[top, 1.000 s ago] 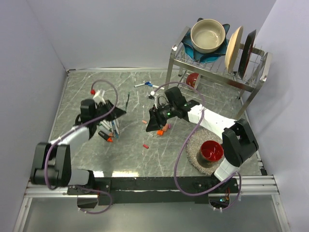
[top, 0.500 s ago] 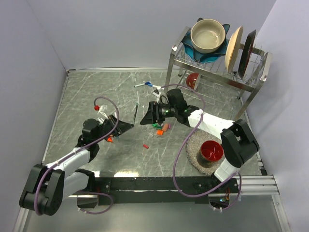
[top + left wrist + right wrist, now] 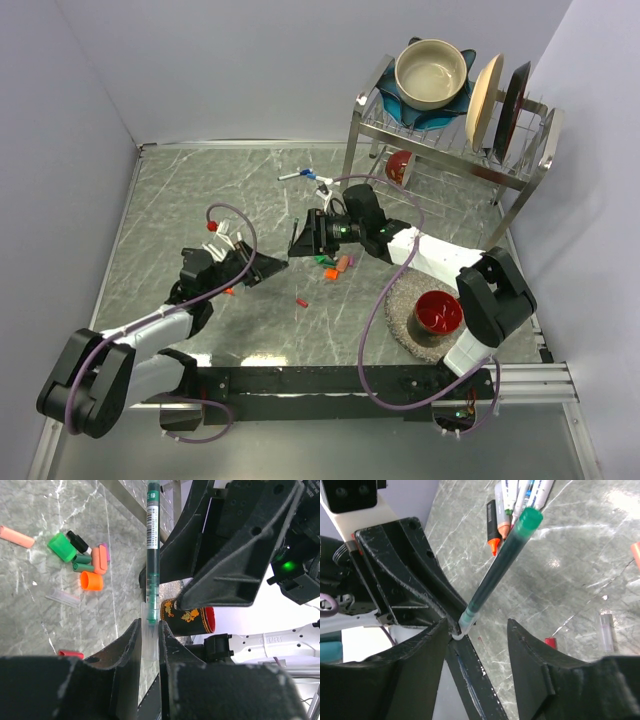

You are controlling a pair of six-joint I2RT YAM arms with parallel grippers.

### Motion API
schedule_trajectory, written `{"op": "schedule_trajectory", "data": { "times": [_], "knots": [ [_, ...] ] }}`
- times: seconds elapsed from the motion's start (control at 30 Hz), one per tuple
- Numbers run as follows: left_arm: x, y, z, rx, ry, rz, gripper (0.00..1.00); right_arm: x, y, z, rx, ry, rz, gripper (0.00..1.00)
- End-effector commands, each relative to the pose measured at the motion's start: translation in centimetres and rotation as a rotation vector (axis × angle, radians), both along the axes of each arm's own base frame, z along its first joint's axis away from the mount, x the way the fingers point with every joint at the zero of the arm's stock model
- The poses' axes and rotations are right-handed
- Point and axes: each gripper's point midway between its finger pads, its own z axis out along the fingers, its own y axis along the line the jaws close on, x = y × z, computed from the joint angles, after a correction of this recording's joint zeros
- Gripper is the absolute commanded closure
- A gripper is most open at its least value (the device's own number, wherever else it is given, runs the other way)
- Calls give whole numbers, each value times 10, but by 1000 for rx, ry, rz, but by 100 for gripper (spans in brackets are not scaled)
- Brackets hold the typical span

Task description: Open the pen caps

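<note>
Green pen point(image 3: 152, 555) clamped in left claw point(image 3: 149, 630); right claw point(image 3: 477, 630) gapes.

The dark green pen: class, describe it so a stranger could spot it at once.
On the grey marble table, look near the middle. There the left gripper pinches the dark green pen by its clear end. Unlike the short loose caps nearby, it is long, slim and gripped.

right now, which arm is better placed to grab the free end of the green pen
Right. The right hand is open and faces the green pen, while the left hand is shut on the pen's clear end, holding it.
</note>
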Motion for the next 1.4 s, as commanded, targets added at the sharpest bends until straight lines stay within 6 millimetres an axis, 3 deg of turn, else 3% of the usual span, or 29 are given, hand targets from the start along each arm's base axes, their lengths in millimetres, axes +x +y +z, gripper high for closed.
{"op": "schedule_trajectory", "data": {
  "times": [0.0, 0.23, 0.5, 0.8, 0.9, 1.03, 1.1, 1.23, 1.37],
  "knots": [
    [3, -7, 22, -40, -73, -11, 99, 7, 4, 27, 38, -75, -23, 46],
    [0, -14, 27, -48, -83, -37, 99, 5, 7, 26, 52, -53, -1, 61],
    [-5, -28, 27, -51, -99, -107, 99, 1, 10, 25, 67, -23, 22, 67],
    [-10, -38, 29, -56, -117, -170, 88, -2, 11, 20, 55, -12, 62, 85],
    [-10, -38, 30, -51, -128, -178, 79, -5, 13, 23, 57, -39, 120, 90],
    [-10, -37, 35, -37, -157, -172, 49, -8, 12, 23, 46, -101, 188, 95],
    [-11, -36, 42, -24, -176, -168, 43, -13, 11, 23, 44, -160, 263, 95],
    [-6, -30, 52, 36, -224, -138, 15, -25, 6, 19, 27, -216, 385, 95],
    [7, -16, 65, 51, -241, -37, 11, -35, 3, 16, 43, -230, 470, 92]
  ]
}}
